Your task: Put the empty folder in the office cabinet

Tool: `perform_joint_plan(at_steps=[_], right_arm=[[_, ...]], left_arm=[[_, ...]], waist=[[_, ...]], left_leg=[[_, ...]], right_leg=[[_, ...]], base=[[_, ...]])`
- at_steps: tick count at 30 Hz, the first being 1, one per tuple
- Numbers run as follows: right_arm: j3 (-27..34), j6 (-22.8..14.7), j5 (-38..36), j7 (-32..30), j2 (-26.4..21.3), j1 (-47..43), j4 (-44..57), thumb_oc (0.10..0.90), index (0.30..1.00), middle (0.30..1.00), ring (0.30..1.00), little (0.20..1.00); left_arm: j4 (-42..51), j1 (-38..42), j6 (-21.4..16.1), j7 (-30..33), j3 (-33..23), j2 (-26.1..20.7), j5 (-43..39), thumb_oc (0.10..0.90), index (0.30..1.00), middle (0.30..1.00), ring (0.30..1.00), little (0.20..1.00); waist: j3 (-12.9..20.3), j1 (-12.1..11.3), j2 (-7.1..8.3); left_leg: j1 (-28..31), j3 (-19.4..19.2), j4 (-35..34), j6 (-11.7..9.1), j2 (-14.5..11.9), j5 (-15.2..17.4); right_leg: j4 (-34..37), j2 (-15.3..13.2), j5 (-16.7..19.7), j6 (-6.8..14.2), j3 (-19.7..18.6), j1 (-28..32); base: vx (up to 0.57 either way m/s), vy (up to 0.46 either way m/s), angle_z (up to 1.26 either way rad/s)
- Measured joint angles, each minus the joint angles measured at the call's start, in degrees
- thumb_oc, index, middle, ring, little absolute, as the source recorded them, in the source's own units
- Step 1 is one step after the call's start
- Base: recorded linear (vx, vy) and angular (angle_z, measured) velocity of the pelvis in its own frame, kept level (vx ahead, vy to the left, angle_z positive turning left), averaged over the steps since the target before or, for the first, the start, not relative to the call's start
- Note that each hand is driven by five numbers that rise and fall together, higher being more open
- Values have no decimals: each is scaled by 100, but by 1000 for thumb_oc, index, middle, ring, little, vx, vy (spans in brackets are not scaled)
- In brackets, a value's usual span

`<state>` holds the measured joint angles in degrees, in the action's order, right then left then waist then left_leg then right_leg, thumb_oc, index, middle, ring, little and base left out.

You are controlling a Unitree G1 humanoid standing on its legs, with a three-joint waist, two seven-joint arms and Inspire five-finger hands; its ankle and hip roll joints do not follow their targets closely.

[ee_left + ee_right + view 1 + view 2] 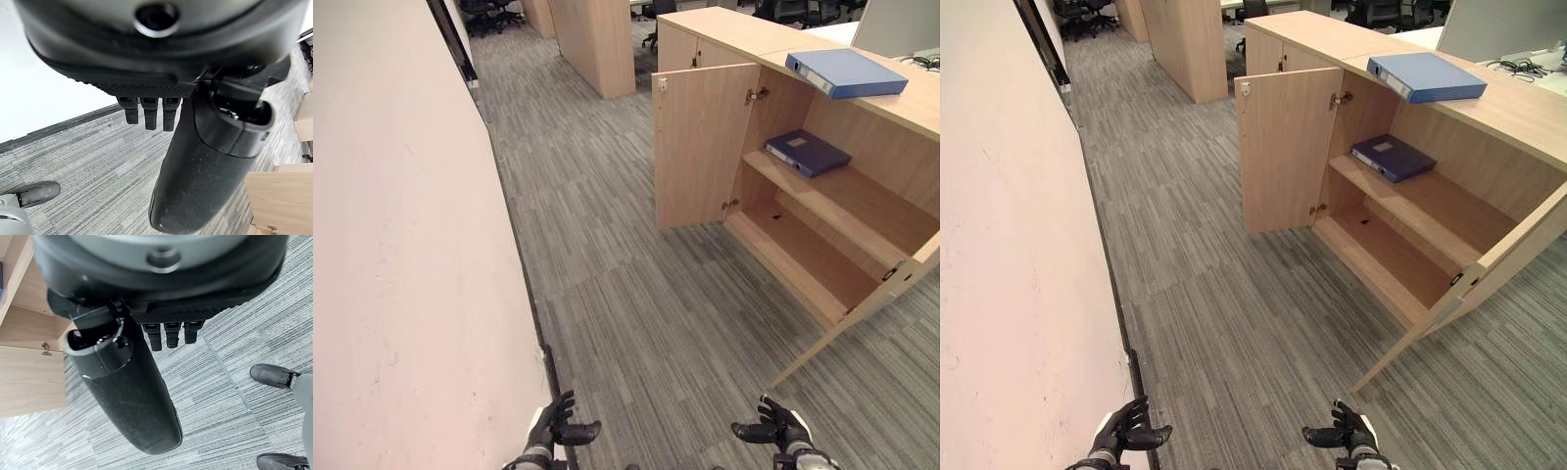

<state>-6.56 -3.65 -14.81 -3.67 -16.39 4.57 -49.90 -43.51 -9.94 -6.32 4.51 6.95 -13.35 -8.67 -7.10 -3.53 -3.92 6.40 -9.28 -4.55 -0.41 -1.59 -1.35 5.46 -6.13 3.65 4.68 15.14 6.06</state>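
Fingers of the left hand [555, 425] and right hand [781, 428] hang relaxed, apparently holding nothing, low over carpet. Well ahead, a light blue folder [846, 71] lies atop the open office cabinet [822, 211], a darker folder [807, 152] on its shelf.

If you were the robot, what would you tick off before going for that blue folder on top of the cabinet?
1. Cabinet doors open: ok.
2. Light blue folder lying on the cabinet top: ok.
3. Free space on the upper shelf beside the dark blue folder: ok.
4. Left hand open and holding nothing: ok.
5. Right hand open and holding nothing: ok.
6. Folder is truly empty: cannot tell.
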Motion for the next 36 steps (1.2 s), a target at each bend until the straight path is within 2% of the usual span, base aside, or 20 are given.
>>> perform_joint_plan(at_steps=[6,8,9,10,11,13,17,19,22,24,25,26,27,28,30,32,33,34,35,36], right_arm=[[-22,-5,-3,0,-8,-20,-20,800,900,900,900,900],[-78,-12,-3,12,1,-98,-93,800,900,900,900,900],[-74,-22,-6,10,-21,-124,-108,800,900,900,900,900],[-45,-48,-12,5,-26,-143,-134,800,900,900,900,900],[-44,-26,-97,5,-5,-269,-267,800,900,900,900,900],[-22,-68,-126,-13,-24,-291,-267,800,900,900,900,900],[56,-66,-174,-56,-17,-296,-295,800,900,900,900,900],[48,-17,-224,-85,-60,-407,-554,800,900,900,900,900],[25,2,-227,-127,-52,-625,-765,800,900,900,900,900],[-108,-11,-228,-139,-110,-741,-723,800,900,900,900,900],[-231,-27,-228,-132,-271,-740,-669,800,900,900,900,900],[-247,-19,-226,-117,-337,-733,-677,800,900,900,900,900],[-283,16,-230,-165,106,-759,-680,800,900,900,900,900],[-259,-22,-229,-149,221,-796,-660,800,900,900,900,900],[-262,0,-226,-167,408,-795,-677,800,900,900,900,900],[-389,-70,-222,-134,545,-877,-664,800,900,900,900,900],[-358,-87,-225,-119,568,-839,-675,800,900,900,900,900],[-340,-66,-228,-124,714,-843,-762,800,900,900,900,900],[-333,-40,-233,-129,859,-849,-871,800,900,900,900,900],[-341,17,-246,-95,906,-888,-903,800,900,900,900,900]], left_arm=[[-95,30,2,16,-7,-13,-14,800,900,900,900,900],[-104,260,0,16,-3,-110,-18,800,900,900,900,900],[-104,234,0,3,-9,-108,-21,800,900,900,900,900],[-112,338,1,-14,-13,-113,-22,800,900,900,900,900],[-160,543,-8,-7,-32,-135,-35,800,900,900,900,900],[-235,456,4,-21,19,-127,-56,800,900,900,900,900],[-422,583,5,-22,75,-113,-70,800,900,900,900,900],[-636,775,11,-20,146,-41,-71,800,900,900,900,900],[-883,914,23,5,99,32,-264,800,900,900,900,900],[-834,919,19,23,-42,108,-350,800,900,900,900,900],[-860,907,16,39,-104,238,-352,800,900,900,900,900],[-796,798,-13,43,-131,256,-351,800,900,900,900,900],[-576,865,-38,117,-166,-244,-367,800,900,900,900,900],[-604,954,-8,155,-218,-347,-378,800,900,900,900,900],[-756,959,2,161,-329,-446,-404,800,900,900,900,900],[-906,762,67,247,-651,-266,-408,800,900,900,900,900],[-908,721,101,219,-644,-201,-414,800,900,900,900,900],[-903,757,99,223,-683,-281,-439,800,900,900,900,900],[-888,761,57,275,-741,-289,-458,800,900,900,900,900],[-971,816,86,253,-715,-339,-405,800,900,900,900,900]], waist=[[-23,-28,-5],[-142,-189,177],[-160,-246,149],[-237,-230,182],[-465,-299,333],[-531,-252,273],[-642,-276,365],[-817,-342,285],[-930,-607,178],[-942,-644,184],[-890,-737,-98],[-781,-801,-348],[-852,-1022,427],[-909,-892,477],[-871,-1001,643],[-722,-1249,762],[-714,-1239,761],[-772,-1262,1031],[-725,-1327,1267],[-724,-1304,1271]], left_leg=[[-126,-1,140,-107,-106,-28],[-485,92,749,-233,-133,11],[-598,164,972,-300,-169,21],[-907,250,1538,-381,-206,78],[-1385,343,2634,-647,-251,-2],[-1634,374,3093,-685,-594,-27],[-1861,205,1735,-873,-945,-308],[-1852,389,200,-1093,-1058,-595],[-2011,410,-35,-1156,-1330,-601],[-1890,342,301,-1049,-1221,-336],[-1752,404,338,-986,-1404,163],[-1591,485,294,-1134,-1641,199],[-1576,297,604,-1118,-1253,-376],[-1839,374,1182,-981,-1255,-425],[-2262,437,1930,-884,-1360,-263],[-2610,684,1898,-870,-1542,-154],[-2661,670,1940,-914,-1513,-452],[-2681,593,2139,-904,-1307,-494],[-2709,437,2274,-757,-1105,-215],[-2715,377,2451,-646,-1084,-131]], right_leg=[[0,115,-42,-67,-2,-76],[1,80,-42,-251,-31,-141],[-38,181,-58,-275,-1,-138],[-91,193,-109,-370,-4,-151],[-50,62,-102,-537,7,-38],[-8,220,-133,-654,45,138],[0,176,-218,-757,7,17],[-4,189,-220,-751,-37,30],[-2,192,-282,-660,-426,31],[8,10,-463,-476,-870,32],[-465,283,-541,-285,-913,-20],[-1684,530,-1040,-100,-813,-238],[-2868,192,-2246,-143,-805,-472],[-2503,190,-2312,-294,-641,-70],[-2221,152,-2344,-300,-851,155],[-2109,-57,-2426,-84,-1309,128],[-1916,-153,-2419,85,-1308,302],[-1741,-427,-2316,214,-1319,428],[-1559,-598,-1999,264,-1338,516],[-1604,-628,-1635,328,-1304,511]], base=[[4,-97,1],[15,-137,1],[25,-117,12],[130,-85,28],[175,-51,18],[212,-25,10],[299,61,8],[310,93,13],[365,128,-44],[337,132,-85],[308,142,-87],[311,169,-92],[573,382,-23],[553,422,13],[413,348,-2],[295,309,-96],[404,468,-56],[239,293,-2],[205,298,-3],[211,439,3]])
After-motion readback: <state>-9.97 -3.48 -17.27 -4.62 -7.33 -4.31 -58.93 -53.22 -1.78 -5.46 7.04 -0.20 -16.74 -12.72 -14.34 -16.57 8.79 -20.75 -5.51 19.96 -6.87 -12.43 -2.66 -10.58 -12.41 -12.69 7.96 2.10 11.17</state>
